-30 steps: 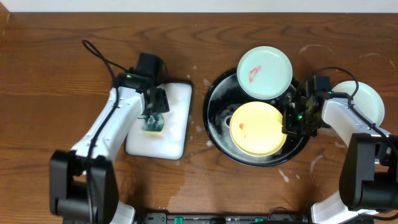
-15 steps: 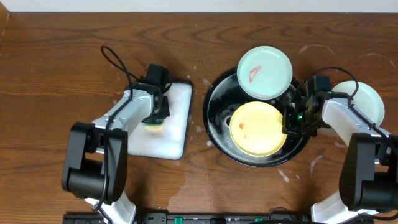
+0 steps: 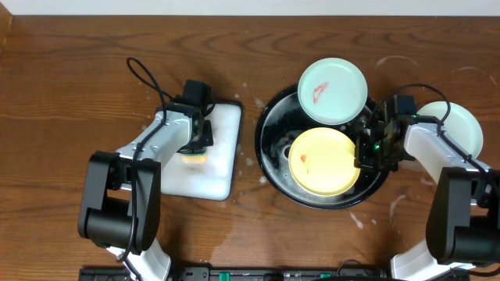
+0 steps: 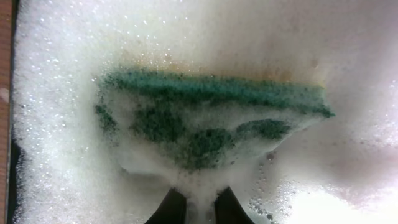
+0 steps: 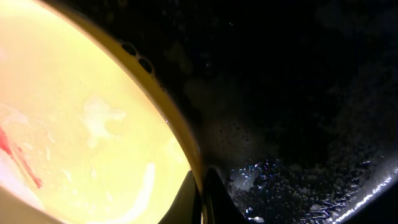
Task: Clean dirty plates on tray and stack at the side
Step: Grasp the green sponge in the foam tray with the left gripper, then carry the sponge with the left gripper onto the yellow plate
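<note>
Two grips. Left jaws: clenched on sponge, its long axis crosswise to them, half buried in foam. Right jaws: pinching rim of yellow plate inside tray, well off from left jaws. Smeared mint plate lies beyond. Third plate sits on desk, partly hidden by right arm.

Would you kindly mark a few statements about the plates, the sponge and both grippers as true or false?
1. The left gripper pinches the green sponge in the foamy white tray. True.
2. The yellow plate lies in the white tray. False: it lies in the black tray.
3. The right gripper is shut on the yellow plate's rim. True.
4. The yellow plate is spotless. False: a red smear shows on it.
</note>
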Action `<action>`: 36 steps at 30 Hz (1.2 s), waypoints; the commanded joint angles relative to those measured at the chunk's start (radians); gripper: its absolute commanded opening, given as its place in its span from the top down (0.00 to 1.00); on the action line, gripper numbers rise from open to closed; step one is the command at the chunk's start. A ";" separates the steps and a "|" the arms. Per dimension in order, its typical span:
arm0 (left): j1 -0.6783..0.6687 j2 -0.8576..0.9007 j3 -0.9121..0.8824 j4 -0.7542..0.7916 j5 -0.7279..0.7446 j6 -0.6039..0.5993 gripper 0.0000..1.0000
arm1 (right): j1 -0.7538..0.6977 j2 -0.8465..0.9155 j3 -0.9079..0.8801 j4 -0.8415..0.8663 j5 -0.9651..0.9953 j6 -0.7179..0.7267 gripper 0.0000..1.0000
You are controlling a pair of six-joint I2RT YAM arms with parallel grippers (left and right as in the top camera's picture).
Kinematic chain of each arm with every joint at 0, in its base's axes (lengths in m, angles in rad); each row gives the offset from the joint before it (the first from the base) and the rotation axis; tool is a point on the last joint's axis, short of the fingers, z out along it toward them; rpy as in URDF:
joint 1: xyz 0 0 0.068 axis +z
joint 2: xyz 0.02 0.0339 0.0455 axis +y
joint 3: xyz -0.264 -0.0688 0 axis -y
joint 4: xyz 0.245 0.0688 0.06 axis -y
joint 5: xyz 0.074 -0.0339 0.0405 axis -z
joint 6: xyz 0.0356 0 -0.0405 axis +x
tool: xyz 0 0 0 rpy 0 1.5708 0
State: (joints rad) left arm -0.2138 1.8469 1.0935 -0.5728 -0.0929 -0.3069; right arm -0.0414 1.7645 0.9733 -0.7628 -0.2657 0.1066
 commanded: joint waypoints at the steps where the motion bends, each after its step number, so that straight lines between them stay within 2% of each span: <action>1: -0.001 0.079 -0.034 -0.032 0.059 0.004 0.93 | 0.004 0.012 -0.008 -0.008 0.074 0.020 0.99; 7: -0.002 -0.001 0.042 -0.161 0.060 0.003 0.92 | 0.004 0.012 -0.008 -0.005 0.074 0.020 0.99; 11: -0.002 -0.058 0.043 -0.200 0.060 0.003 0.49 | 0.004 0.012 -0.008 -0.008 0.074 0.020 0.99; 12: -0.002 -0.059 0.042 -0.201 0.059 0.003 0.40 | 0.004 0.012 -0.008 -0.008 0.074 0.020 0.99; 14: -0.002 -0.054 0.032 -0.191 0.056 0.003 0.35 | 0.004 0.012 -0.008 -0.006 0.074 0.020 0.99; 17: -0.002 -0.049 -0.010 -0.145 0.056 0.003 0.34 | 0.004 0.012 -0.008 -0.007 0.074 0.020 0.99; 21: -0.002 -0.048 -0.081 -0.063 0.056 -0.005 0.34 | 0.004 0.012 -0.008 -0.010 0.074 0.020 0.99; 24: -0.002 -0.048 -0.147 0.018 0.056 -0.005 0.44 | 0.004 0.012 -0.008 -0.008 0.074 0.020 0.99; 28: -0.002 -0.048 -0.192 0.062 0.060 -0.005 0.88 | 0.004 0.012 -0.008 -0.009 0.074 0.020 0.99; 29: -0.002 -0.050 -0.188 0.057 0.060 -0.004 0.92 | 0.004 0.012 -0.008 -0.009 0.074 0.020 0.99; 36: -0.002 -0.116 -0.060 -0.116 0.060 -0.005 0.92 | 0.004 0.012 -0.008 -0.011 0.074 0.020 0.99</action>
State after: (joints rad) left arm -0.2100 1.7519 0.9836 -0.6308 -0.0769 -0.3138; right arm -0.0414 1.7645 0.9737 -0.7635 -0.2657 0.1066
